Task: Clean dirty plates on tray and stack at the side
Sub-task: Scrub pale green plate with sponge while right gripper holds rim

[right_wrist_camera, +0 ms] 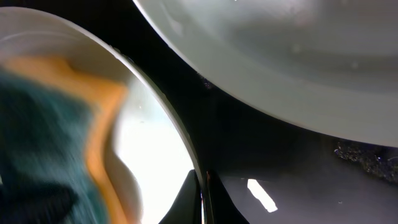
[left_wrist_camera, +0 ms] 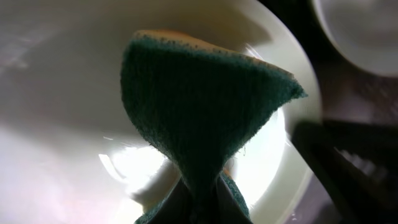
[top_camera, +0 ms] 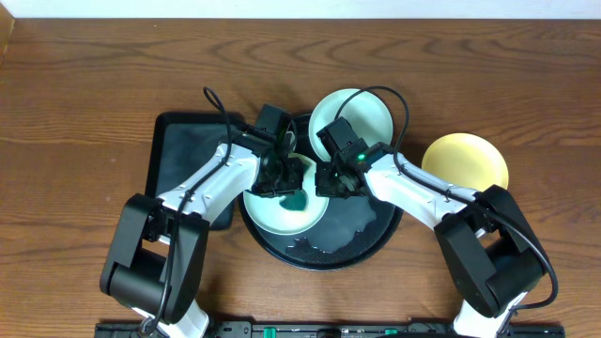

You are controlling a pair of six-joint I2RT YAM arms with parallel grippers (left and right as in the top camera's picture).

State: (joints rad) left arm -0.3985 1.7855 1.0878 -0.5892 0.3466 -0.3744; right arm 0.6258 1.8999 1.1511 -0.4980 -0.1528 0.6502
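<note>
Plate under work: near mint plate (top_camera: 272, 218), lying in the round tray (top_camera: 366, 239), directly beneath the left gripper (top_camera: 282, 178) and just inboard of the right gripper (top_camera: 331, 180)
Left gripper: jaws closed tight on the sponge (left_wrist_camera: 199, 106), pinched at its waist so that it fans out ahead of the fingertips; green scouring face towards the wrist camera, orange backing showing along the far edge
Sponge contact: lies on the inside of the near mint plate, on the half nearer the right gripper
Right gripper: jaws almost together, with the near mint plate's rim caught between the fingertips on the edge facing this gripper
Second plate: far mint plate (top_camera: 362, 113), beyond both grippers, overlapping the round tray's far rim; flat or propped, cannot tell
Third plate: yellow plate (top_camera: 467, 160), off the round tray on the tabletop (top_camera: 94, 94), outboard of the right arm and well apart from the right gripper
Tray floor: wet specks and foam on the bare black surface behind both grippers, towards the arm bases
Other item: rectangular tray (top_camera: 183, 155), outboard of the left arm, beside the round tray; the arm hides where they meet
</note>
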